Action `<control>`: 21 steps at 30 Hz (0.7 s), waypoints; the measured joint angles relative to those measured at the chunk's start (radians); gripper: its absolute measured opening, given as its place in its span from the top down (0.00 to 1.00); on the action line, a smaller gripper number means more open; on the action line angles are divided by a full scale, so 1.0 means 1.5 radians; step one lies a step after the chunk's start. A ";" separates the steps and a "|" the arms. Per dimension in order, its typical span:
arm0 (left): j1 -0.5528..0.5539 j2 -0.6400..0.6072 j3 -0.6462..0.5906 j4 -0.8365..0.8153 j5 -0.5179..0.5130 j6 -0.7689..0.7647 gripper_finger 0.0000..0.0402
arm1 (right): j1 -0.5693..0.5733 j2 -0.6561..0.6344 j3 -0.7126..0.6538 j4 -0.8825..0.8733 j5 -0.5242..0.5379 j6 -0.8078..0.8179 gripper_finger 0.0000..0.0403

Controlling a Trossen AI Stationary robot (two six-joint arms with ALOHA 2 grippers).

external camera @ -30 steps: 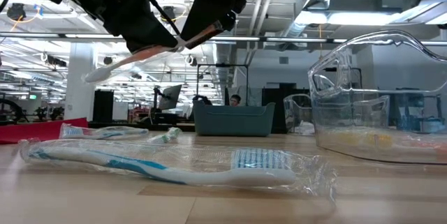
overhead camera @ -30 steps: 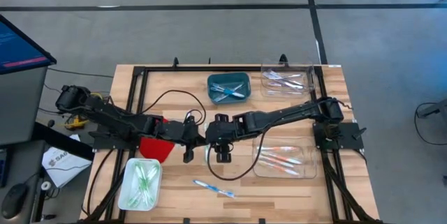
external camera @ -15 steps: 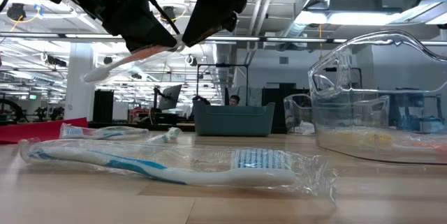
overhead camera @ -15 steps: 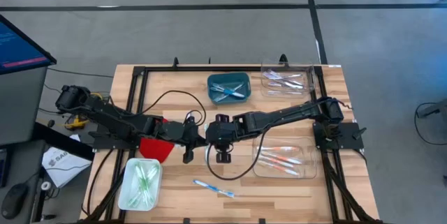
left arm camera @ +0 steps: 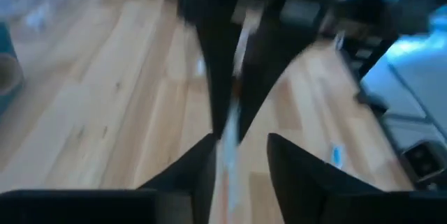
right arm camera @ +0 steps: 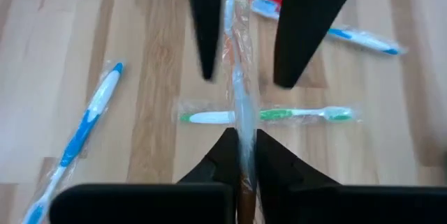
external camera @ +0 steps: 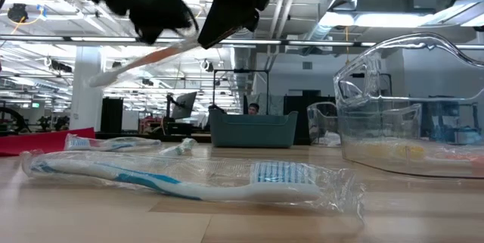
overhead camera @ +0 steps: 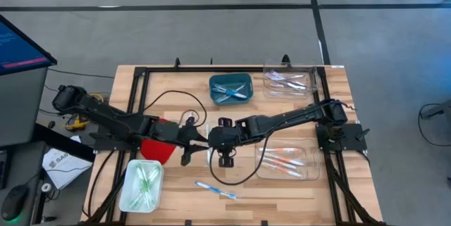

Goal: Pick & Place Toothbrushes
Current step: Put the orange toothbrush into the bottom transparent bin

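Observation:
An orange-red toothbrush (external camera: 144, 60) in a clear wrapper hangs in the air over the middle of the table. My right gripper (right arm camera: 242, 147) is shut on it. My left gripper (right arm camera: 244, 81) is open, one finger on either side of the same toothbrush; whether a finger touches the wrapper I cannot tell. In the high view both grippers meet near the table's centre, left gripper (overhead camera: 192, 143) and right gripper (overhead camera: 215, 140). A green toothbrush (right arm camera: 269, 115) and a blue toothbrush (right arm camera: 84, 128) lie flat on the wood below. My right gripper pinches the wrapped toothbrush between its two fingers at the orange handle end (right arm camera: 241, 130), coming slanting down from the table's right side. The toothbrush sticks out beyond the fingertips toward my left arm, lifted clear, its white head end (external camera: 100, 81) a little lower.
A teal bin (overhead camera: 230, 89) and a clear tray (overhead camera: 289, 82) stand at the back. A clear tray (overhead camera: 285, 159) of orange-red brushes is at the right, a pale green tray (overhead camera: 142, 184) at the front left, a red container (overhead camera: 158, 148) under my left arm. A wrapped blue toothbrush (external camera: 174, 182) lies near the front edge.
My right gripper has taken hold of the toothbrush's handle end. My left gripper has let go of the toothbrush and risen a little off it. The toothbrush has stayed in the air where it was, tilted as before.

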State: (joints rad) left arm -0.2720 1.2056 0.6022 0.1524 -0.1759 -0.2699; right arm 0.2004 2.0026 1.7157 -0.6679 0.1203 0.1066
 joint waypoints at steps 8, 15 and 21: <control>-0.062 -0.099 0.000 0.024 -0.021 0.066 0.54 | 0.032 -0.012 -0.001 0.014 0.107 0.001 0.96; -0.112 -0.137 0.000 0.036 -0.024 0.093 0.49 | 0.087 -0.107 -0.053 -0.004 0.225 0.052 0.96; -0.138 -0.132 0.000 0.062 -0.031 0.103 0.49 | 0.145 -0.257 -0.204 -0.002 0.325 0.158 0.96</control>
State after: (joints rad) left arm -0.4794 1.0076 0.6025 0.2449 -0.2225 -0.1153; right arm 0.4184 1.6168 1.4091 -0.6703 0.6073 0.3437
